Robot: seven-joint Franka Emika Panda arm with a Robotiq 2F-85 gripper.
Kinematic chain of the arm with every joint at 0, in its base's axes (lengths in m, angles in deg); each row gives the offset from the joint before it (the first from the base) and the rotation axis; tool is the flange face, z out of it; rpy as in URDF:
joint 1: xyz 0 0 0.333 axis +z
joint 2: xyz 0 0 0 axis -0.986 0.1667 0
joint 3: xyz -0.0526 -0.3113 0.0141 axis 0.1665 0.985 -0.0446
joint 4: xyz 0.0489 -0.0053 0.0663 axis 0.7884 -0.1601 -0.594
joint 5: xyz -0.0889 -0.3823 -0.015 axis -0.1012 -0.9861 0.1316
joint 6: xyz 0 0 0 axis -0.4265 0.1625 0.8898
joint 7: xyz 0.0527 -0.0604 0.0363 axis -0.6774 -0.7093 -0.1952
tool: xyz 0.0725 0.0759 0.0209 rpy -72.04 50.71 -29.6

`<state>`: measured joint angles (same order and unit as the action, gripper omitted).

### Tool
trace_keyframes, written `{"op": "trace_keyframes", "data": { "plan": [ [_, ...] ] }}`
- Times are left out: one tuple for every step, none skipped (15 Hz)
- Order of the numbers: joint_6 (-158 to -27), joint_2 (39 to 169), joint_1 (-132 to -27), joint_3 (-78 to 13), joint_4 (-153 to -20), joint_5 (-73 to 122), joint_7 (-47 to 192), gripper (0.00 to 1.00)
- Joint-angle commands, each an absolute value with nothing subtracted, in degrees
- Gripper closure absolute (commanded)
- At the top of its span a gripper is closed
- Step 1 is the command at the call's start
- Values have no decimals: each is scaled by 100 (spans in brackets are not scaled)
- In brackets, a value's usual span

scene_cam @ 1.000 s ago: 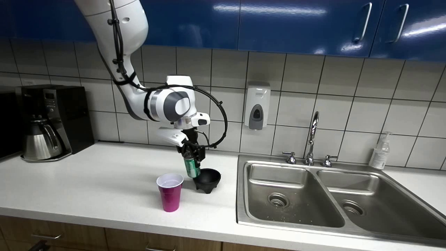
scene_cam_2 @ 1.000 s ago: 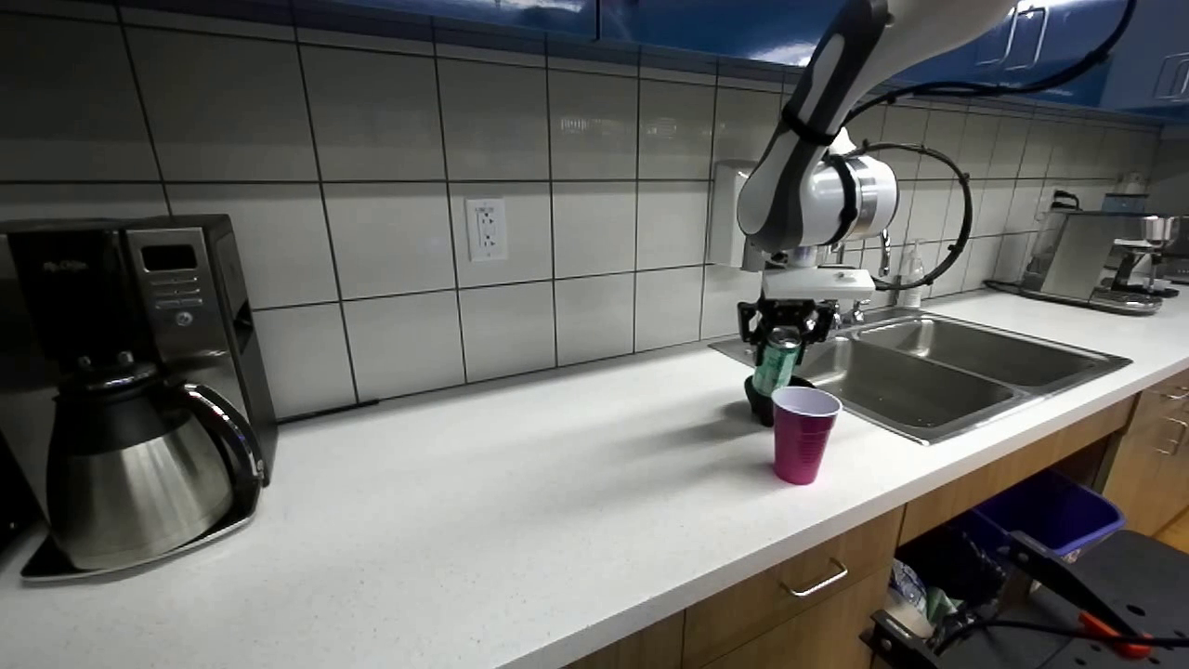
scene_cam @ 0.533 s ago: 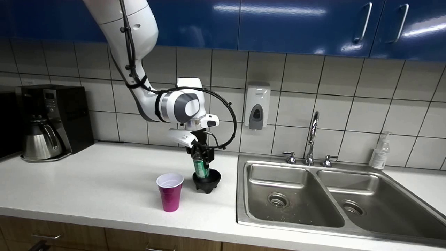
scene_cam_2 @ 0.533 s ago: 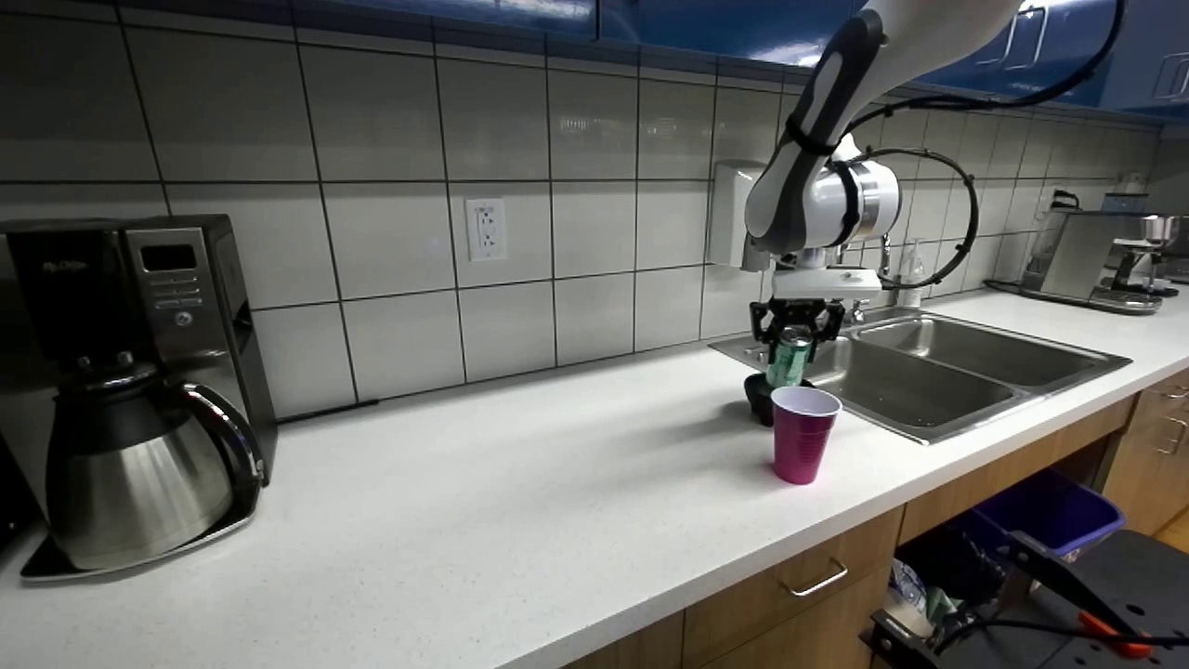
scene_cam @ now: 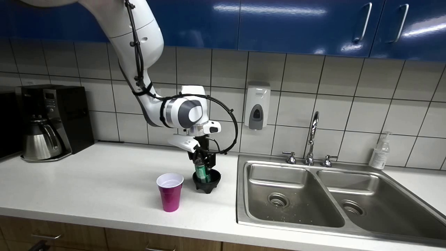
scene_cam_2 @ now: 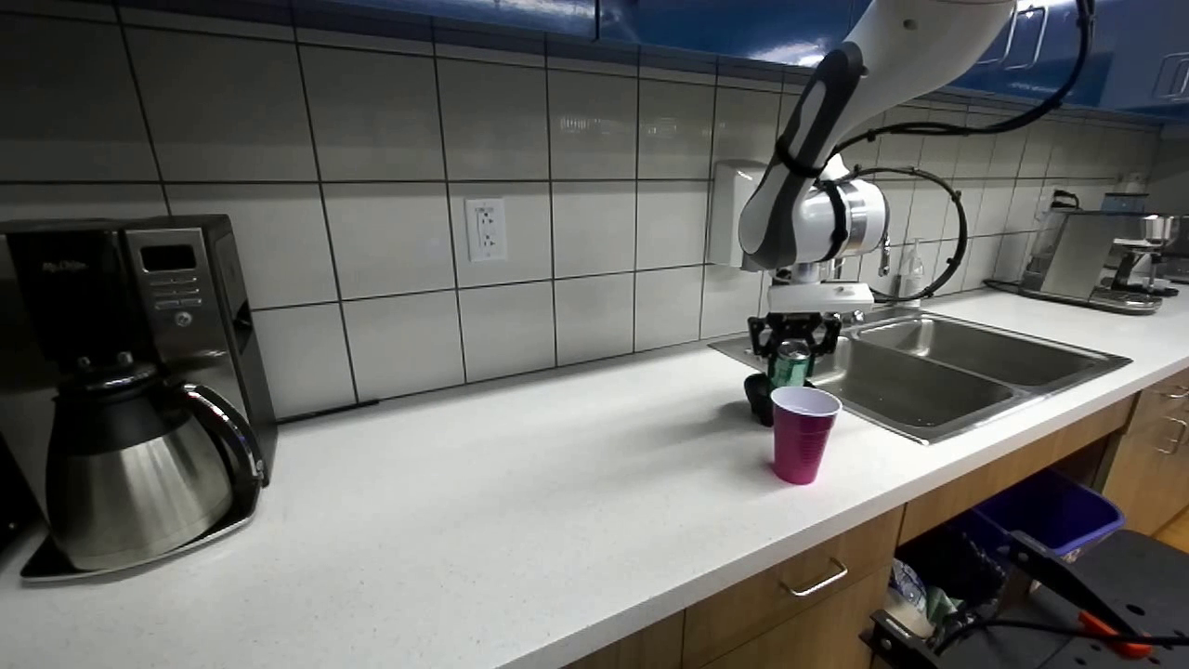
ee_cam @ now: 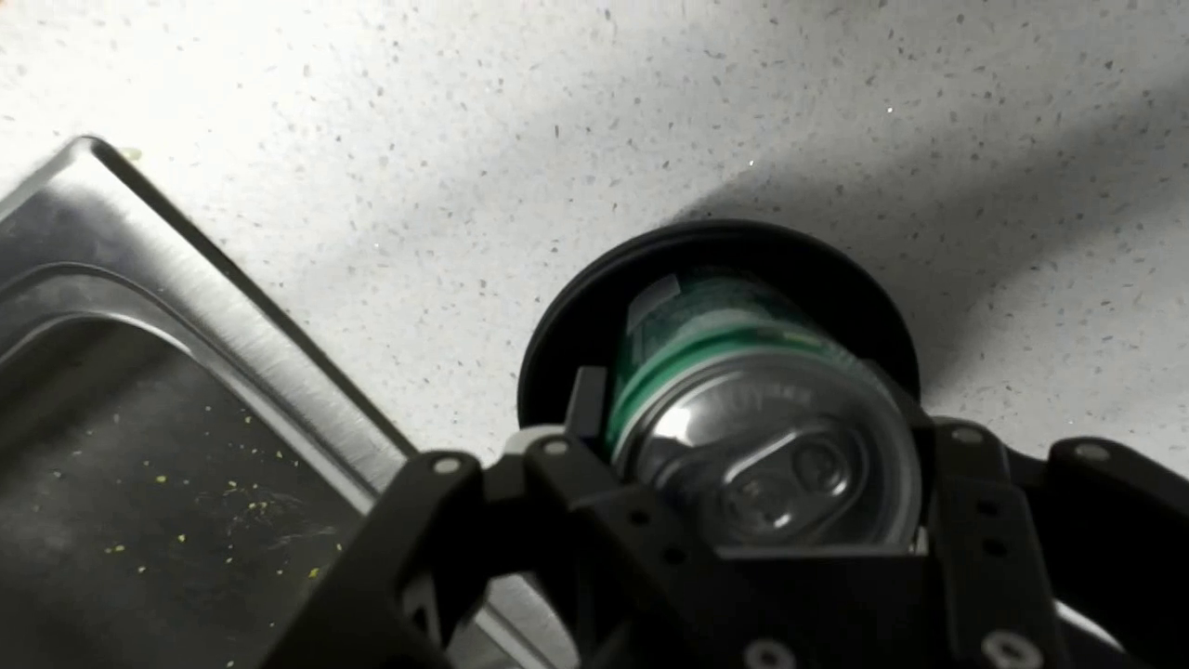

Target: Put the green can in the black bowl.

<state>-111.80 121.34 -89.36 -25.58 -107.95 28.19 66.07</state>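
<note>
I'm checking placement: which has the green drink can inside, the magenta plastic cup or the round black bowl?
The round black bowl, nearer the steel sink: the green drink can reaches into it. The white-lined magenta plastic cup stands apart.

I've got strong glare on the blue cabinets (scene_cam: 310, 31) in both exterior views; in an exterior view, tiles (scene_cam_2: 223, 102) are dim upper L. Wrist view: counter (ee_cam: 446, 186) brightest top L, soft-edged shadows on R, sink basin (ee_cam: 121, 520) dark, green can (ee_cam: 762, 409) blurry-printed w/ bright glint on top.
</note>
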Motion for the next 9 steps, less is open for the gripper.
{"op": "trace_keyframes", "data": {
  "plan": [
    [-10882,12351,-9072,-2663,-10430,2989,6775,61],
    [-10861,12399,-9082,-2669,-10396,3009,6783,61],
    [-10842,12440,-9082,-2663,-10369,3017,6780,61],
    [-10823,12478,-9085,-2661,-10339,3033,6781,61],
    [-10820,12504,-9098,-2667,-10324,3048,6792,61],
    [-10809,12527,-9102,-2665,-10303,3059,6792,61],
    [-10802,12548,-9100,-2658,-10283,3057,6788,61],
    [-10793,12566,-9103,-2659,-10262,3057,6791,61],
    [-10786,12576,-9105,-2660,-10248,3058,6793,61]
  ]
}}
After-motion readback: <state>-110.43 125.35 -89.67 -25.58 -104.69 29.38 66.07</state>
